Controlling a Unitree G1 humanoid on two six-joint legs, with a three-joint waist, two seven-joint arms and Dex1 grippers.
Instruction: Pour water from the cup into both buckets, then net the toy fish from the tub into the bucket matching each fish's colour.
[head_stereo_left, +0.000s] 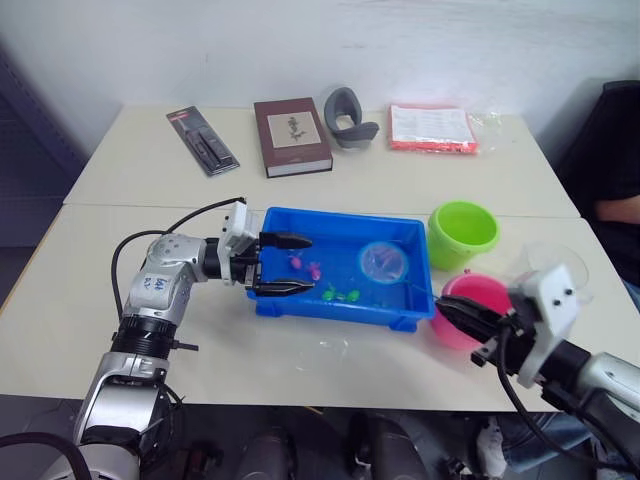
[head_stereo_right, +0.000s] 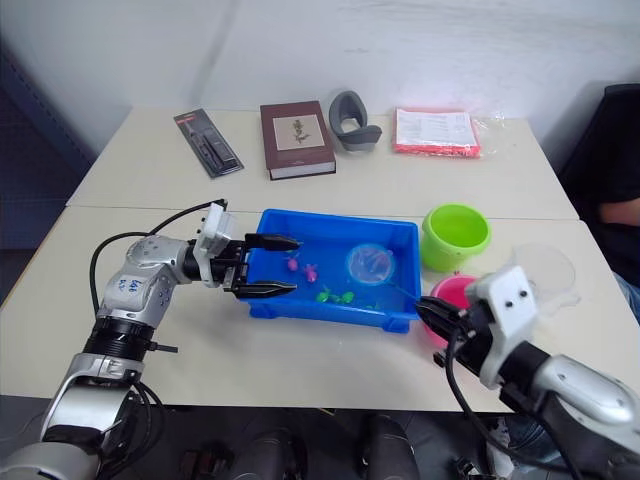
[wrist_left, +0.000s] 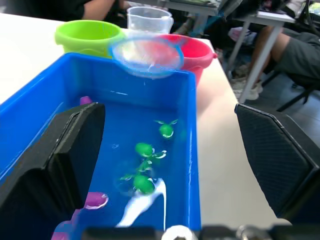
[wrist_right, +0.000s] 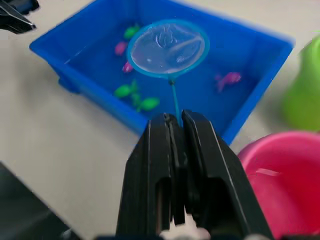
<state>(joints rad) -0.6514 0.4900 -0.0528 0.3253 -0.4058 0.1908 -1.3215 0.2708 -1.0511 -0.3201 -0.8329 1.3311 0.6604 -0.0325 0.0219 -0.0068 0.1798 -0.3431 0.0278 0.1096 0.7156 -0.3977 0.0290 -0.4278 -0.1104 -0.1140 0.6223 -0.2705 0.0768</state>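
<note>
Left wrist view: cup (wrist_left: 148, 19) stands beyond pink bucket (wrist_left: 194, 49), past net (wrist_left: 147, 56); head views show cup only faintly behind right arm.
Tub (head_stereo_left: 345, 236) on counter (head_stereo_left: 120, 290): holds water, green toy fish (wrist_right: 135, 96) and pink toy fish (wrist_right: 227, 78).
Green bucket (head_stereo_left: 463, 232), pink bucket: contents cannot tell.
Left gripper (head_stereo_left: 282, 264): fingers spread wide, above tub's left end, holding nothing.
Right gripper (wrist_right: 176, 120): fingers pressed together, pinching net handle; hoop ahead of fingertips, above tub; pink bucket just beside gripper.
</note>
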